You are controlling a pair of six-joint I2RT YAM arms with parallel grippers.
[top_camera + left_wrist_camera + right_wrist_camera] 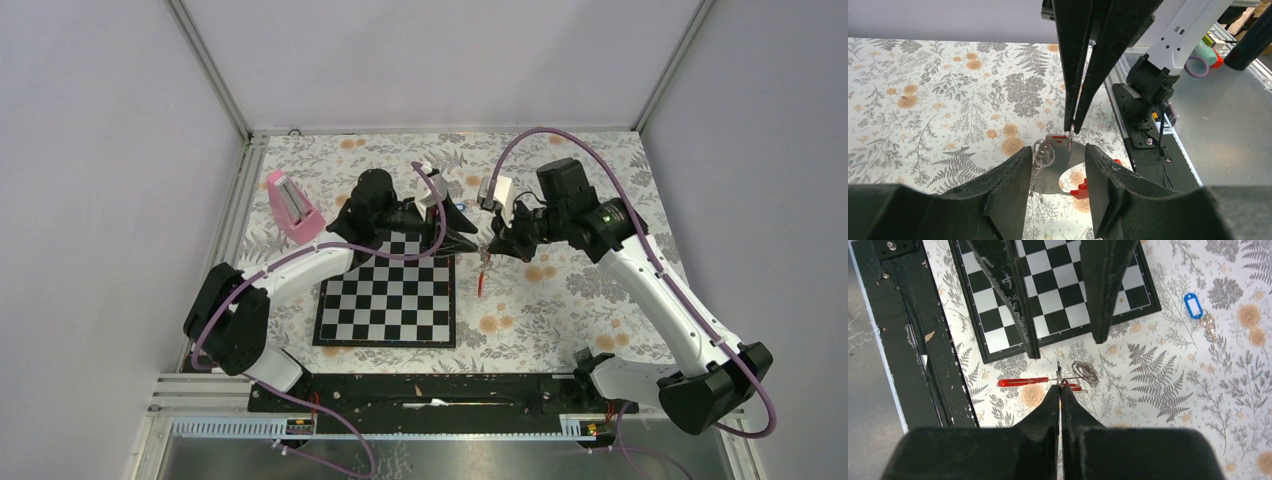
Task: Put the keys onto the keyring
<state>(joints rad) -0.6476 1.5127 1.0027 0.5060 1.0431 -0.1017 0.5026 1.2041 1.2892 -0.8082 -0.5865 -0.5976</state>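
Observation:
The keyring hangs in the air just right of the chessboard's far corner. Its curved fob [1060, 167] has red edges, and its thin wire ring [1042, 152] sits at the upper left. My right gripper [1071, 130] comes down from above, shut on the fob's top edge. In the right wrist view the right gripper [1060, 387] pinches the fob [1023, 382] edge-on, with the ring [1085, 372] beside it. My left gripper [1058, 150] is open, a finger on each side of the keyring. The blue-tagged key [1193, 306] lies on the floral cloth. I cannot make out the red-tagged key.
The chessboard [388, 300] lies on the left half of the floral cloth [560, 290]. A pink wedge block [292, 207] stands at the far left. The black base rail [420, 392] runs along the near edge. Both grippers [462, 232] [492, 243] meet near the board's far right corner.

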